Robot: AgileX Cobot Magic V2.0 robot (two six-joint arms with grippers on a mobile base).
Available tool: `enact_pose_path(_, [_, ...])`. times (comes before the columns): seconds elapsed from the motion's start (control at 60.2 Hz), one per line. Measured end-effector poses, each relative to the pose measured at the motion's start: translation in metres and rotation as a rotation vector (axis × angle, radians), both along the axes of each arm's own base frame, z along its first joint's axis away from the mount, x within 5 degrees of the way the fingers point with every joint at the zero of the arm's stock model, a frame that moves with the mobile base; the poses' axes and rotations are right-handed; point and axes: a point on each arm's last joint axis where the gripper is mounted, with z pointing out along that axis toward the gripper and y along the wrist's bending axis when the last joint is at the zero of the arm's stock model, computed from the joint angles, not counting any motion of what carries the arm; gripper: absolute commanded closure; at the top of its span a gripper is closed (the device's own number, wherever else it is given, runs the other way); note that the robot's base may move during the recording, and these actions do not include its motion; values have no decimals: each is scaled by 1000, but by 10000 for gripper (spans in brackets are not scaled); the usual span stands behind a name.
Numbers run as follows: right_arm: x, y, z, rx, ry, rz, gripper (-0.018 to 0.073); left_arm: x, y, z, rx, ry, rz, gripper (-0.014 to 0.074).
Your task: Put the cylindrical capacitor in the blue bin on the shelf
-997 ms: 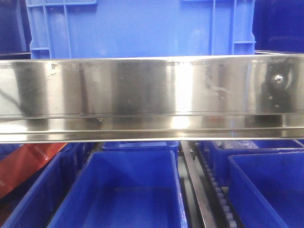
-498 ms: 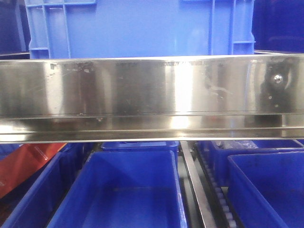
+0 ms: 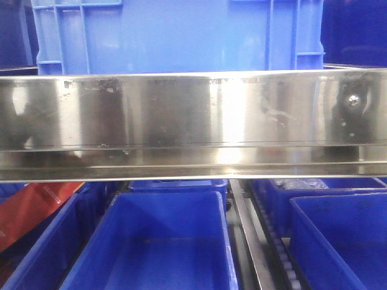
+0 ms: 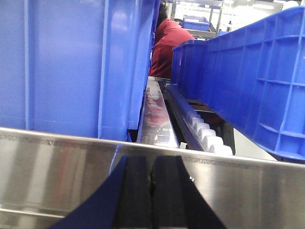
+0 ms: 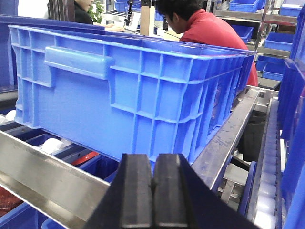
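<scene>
The cylindrical capacitor shows in no view. The shelf's shiny steel front rail (image 3: 193, 121) spans the front view, with a large blue crate (image 3: 175, 36) on the level above and open blue bins (image 3: 163, 241) on the level below. Neither gripper appears in the front view. In the left wrist view my left gripper (image 4: 152, 160) is shut, pads together with nothing between them, just in front of the steel rail (image 4: 57, 167). My right gripper (image 5: 152, 157) is also shut with nothing in it, facing a big blue crate (image 5: 128, 90) above the rail (image 5: 43, 171).
White roller tracks (image 4: 205, 136) run between crates on the upper level. Another blue crate (image 4: 248, 76) stands to the right of the left gripper. A person in a red shirt (image 5: 209, 28) works behind the shelf. A red-orange item (image 3: 30, 208) lies in the lower left bin.
Only the reflections on the steel rail have shifted; crate and bins stay put.
</scene>
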Motion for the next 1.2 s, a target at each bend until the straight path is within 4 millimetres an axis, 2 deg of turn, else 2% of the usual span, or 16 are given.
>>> enact_pose_path(0.664, [1, -1, 0, -17, -10, -12, 722, 0, 0, 0, 0, -4, 0, 707])
enact_pose_path(0.88, [5, -18, -3, -22, -18, -220, 722, 0, 0, 0, 0, -4, 0, 707])
enact_pose_path(1.013, [-1, -32, -19, 2, -22, -385, 722, 0, 0, 0, 0, -4, 0, 707])
enact_pose_path(1.196, [-13, -41, -61, 63, -28, -525, 722, 0, 0, 0, 0, -4, 0, 707])
